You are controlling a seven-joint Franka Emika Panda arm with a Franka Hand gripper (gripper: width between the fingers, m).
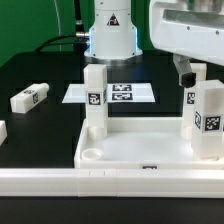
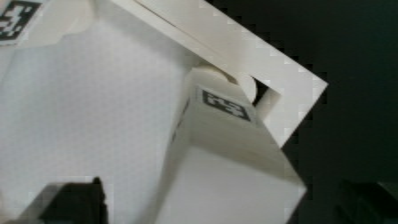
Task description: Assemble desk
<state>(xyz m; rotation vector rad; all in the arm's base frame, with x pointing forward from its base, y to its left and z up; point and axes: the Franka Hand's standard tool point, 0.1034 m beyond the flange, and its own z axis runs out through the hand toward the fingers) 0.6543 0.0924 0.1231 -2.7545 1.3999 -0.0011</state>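
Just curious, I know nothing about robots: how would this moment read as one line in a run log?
gripper: open, over upright leg at exterior view's right | second upright leg: standing on tabletop | loose leg: lying off tabletop

The white tabletop (image 1: 140,148) lies flat with its rim up. A round socket (image 1: 92,155) shows in its near corner on the exterior view's left. The left leg (image 1: 95,100) and the right leg (image 1: 208,120) stand upright on it, each with a tag. The third leg (image 1: 30,98) lies on its side, well apart from the tabletop.
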